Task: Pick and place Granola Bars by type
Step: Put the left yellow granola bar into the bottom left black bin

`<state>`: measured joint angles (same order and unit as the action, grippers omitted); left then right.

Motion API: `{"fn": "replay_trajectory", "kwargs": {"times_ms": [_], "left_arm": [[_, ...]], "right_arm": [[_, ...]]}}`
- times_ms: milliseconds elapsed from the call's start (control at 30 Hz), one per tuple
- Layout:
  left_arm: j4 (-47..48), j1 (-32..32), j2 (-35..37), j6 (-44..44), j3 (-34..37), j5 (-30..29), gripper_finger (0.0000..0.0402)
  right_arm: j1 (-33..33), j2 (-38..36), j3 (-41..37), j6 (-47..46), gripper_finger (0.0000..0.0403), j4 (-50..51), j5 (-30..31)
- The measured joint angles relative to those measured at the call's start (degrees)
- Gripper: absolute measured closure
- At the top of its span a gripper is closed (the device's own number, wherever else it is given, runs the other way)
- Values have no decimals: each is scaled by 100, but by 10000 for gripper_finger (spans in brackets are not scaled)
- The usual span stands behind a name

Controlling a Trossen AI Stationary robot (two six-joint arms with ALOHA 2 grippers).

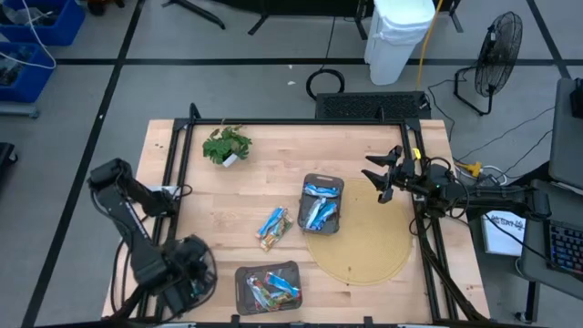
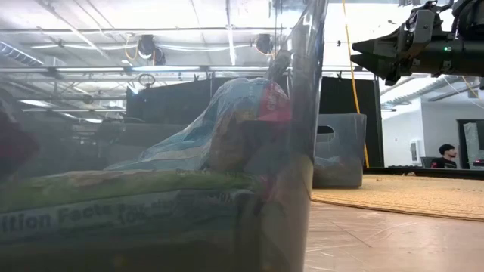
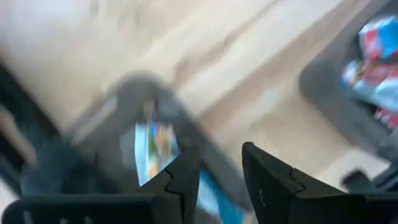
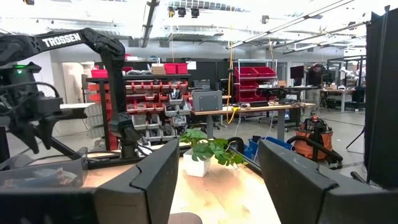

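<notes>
The landmark here is the round tan mat (image 1: pixel 360 237) on the wooden table (image 1: pixel 209 214). A dark mesh tray (image 1: pixel 322 202) stands on the mat's edge nearest the plant and holds only blue and white granola bars (image 1: pixel 318 208). A second tray (image 1: pixel 268 286) lies off the mat, toward the front edge of the table, and holds bars of mixed colours (image 1: pixel 273 285) — blue with some red. This is probably why there are three trays: one for each type. Two more bars (image 1: pixel 273 225), one blue and one brownish, lie loose on the bare wood just beside the mat, between the first two trays. In my judgement they are what remains to be sorted.

The left gripper (image 1: pixel 193 273) is low at the front corner of the table, well apart from the mat and near the second tray. In its wrist view its two fingers (image 3: pixel 268 180) stand apart with nothing between them, so they are released; the blurred blue thing past them looks like a wrapper in a dark tray, but I cannot tell this for sure. The loose bars are not between these fingers — they lie nearer the mat.

The right gripper (image 1: pixel 383 175) hangs above the mat's far edge, raised off the table and pointing toward the potted plant (image 1: pixel 225 145). Its fingers (image 4: pixel 158 171) are spread wide and hold nothing, so this arm seems to wait. A person (image 2: pixel 446 156) shows in the room behind.
</notes>
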<state>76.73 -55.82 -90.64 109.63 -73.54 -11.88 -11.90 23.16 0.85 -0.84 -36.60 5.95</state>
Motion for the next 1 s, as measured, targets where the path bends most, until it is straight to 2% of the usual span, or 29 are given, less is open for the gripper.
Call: {"fn": "replay_trajectory", "kwargs": {"times_ms": [100,267,333,633,733,867,933,1000], "left_arm": [[-3,295,91,-788,0,-593,275],[-64,804,132,-2186,0,-1997,275],[-185,1066,134,-2686,0,-2210,275],[-2458,2450,132,-6029,0,-1384,275],[-2739,2879,132,-6679,0,-1097,275],[-2864,3362,88,-7357,144,-1032,275],[-3228,3550,79,-7906,382,-1050,275],[-3970,3710,79,-8551,721,-1064,275]], "right_arm": [[-1,0,1,1,193,-1,1],[0,0,0,1,193,-1,1],[-1,-2,1,0,193,0,-1],[0,0,-1,0,193,-2,-1],[0,0,-1,0,193,0,1],[-1,0,0,0,193,0,0],[-1,-2,0,1,193,-1,0],[0,0,-1,0,193,-1,-1]]}}
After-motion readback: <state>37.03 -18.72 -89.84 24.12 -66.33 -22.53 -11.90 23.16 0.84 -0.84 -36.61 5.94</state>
